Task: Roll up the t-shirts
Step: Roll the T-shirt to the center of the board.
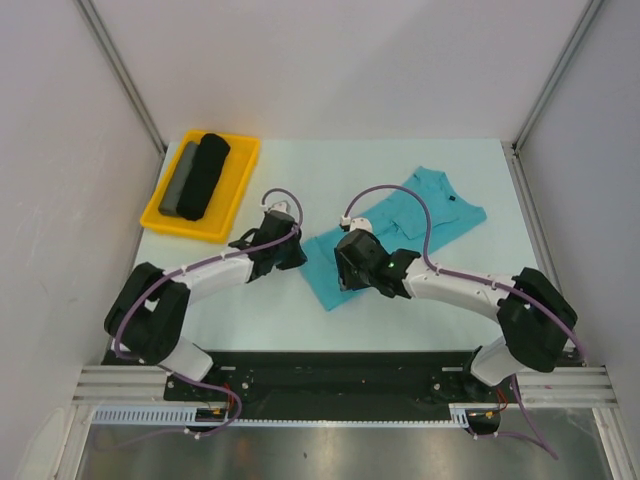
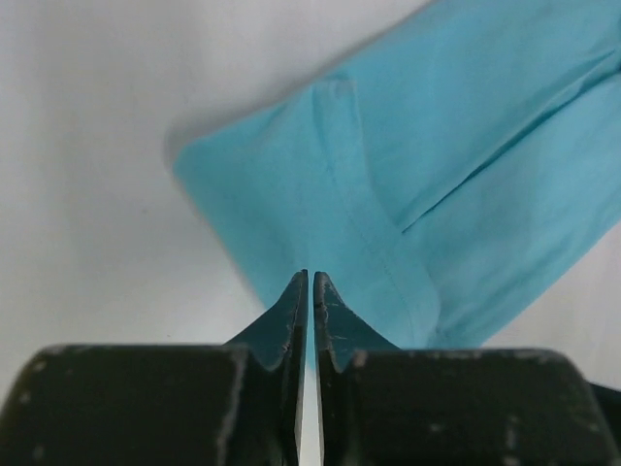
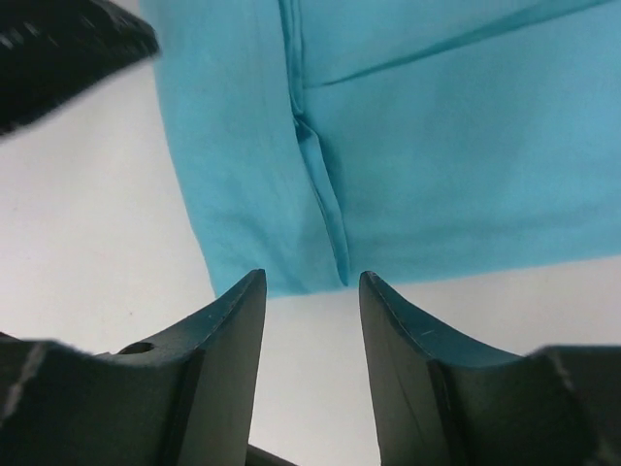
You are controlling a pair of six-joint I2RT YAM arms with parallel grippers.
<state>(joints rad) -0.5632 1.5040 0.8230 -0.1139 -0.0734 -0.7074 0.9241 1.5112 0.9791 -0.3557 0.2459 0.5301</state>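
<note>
Two arms reach from the near edge of the table (image 1: 255, 312) toward its middle.

1. Left gripper (image 2: 310, 280): the fingers are pressed almost together, with only a hairline slit between them. The tips sit at the near left edge of the t-shirt (image 2: 437, 146). The wrist view does not show whether any fabric is caught between the tips. In the top view the left gripper (image 1: 290, 248) is seen from above only, and its fingers are hidden under the wrist body.

2. Right gripper (image 3: 310, 280): the fingers are spread apart and grasp nothing; bare table shows between them. The hem of the t-shirt (image 3: 437, 165) lies just beyond the tips, with a folded seam running toward the gap. A dark, blurred part is cut off at the upper left corner of this view and is the left gripper. In the top view the right gripper (image 1: 350, 272) covers the near end of the garment.

3. T-shirt (image 1: 420, 215): it lies flat on the table as a long band running from near centre to far right. A small dark mark shows at the neck; its detail is too small to read.

4. Yellow tray (image 1: 240, 190): it sits at the far left corner, well apart from the garment. It holds a black roll (image 1: 205, 175) and, touching it on the left, a thinner grey roll (image 1: 180, 182).
</note>
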